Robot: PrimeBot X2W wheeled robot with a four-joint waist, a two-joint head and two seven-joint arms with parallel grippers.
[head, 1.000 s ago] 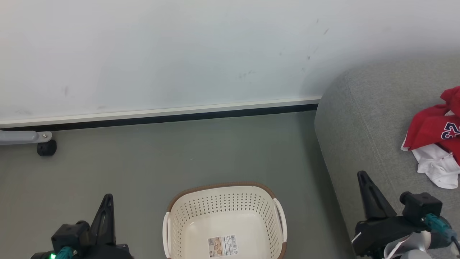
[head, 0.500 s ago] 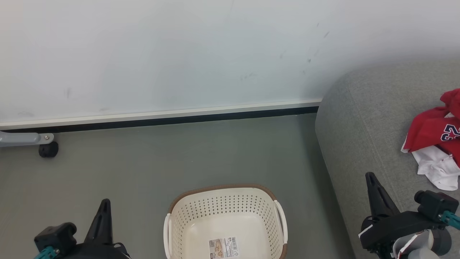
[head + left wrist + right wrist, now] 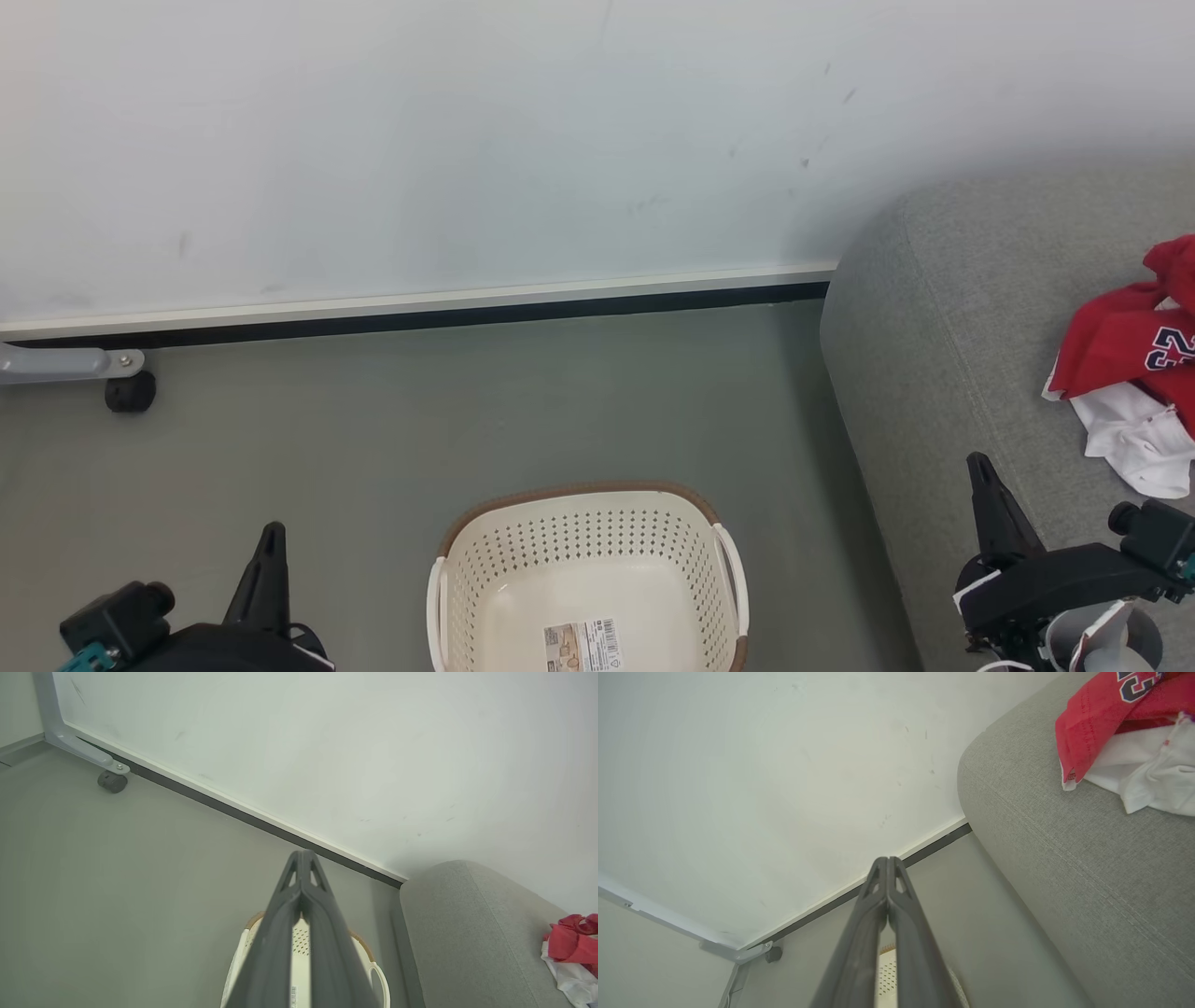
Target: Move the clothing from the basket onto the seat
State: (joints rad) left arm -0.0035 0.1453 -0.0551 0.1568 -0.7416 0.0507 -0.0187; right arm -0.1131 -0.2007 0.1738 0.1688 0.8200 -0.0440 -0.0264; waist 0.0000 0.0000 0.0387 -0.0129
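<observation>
The cream-white basket [image 3: 585,569] with a brown rim stands on the floor at the bottom centre; only a barcode sticker [image 3: 581,646] lies on its floor. Red clothing [image 3: 1125,341] with dark blue numerals lies on the grey seat [image 3: 943,336] at the right edge, over a white garment [image 3: 1134,439]. My left gripper [image 3: 271,537] is shut at the lower left, beside the basket. My right gripper [image 3: 978,464] is shut at the lower right, over the seat's front edge. The wrist views show each gripper [image 3: 303,856] [image 3: 887,861] with fingertips touching and nothing held.
A white wall [image 3: 420,140] with a dark baseboard runs behind the grey floor [image 3: 420,411]. A grey metal leg with a black caster [image 3: 129,392] stands at the far left against the wall.
Both grippers have drawn back toward the bottom edge of the head view, the left one sinking lower and the right one shifting right. The picture has shifted down slightly. Basket and clothing stay put.
</observation>
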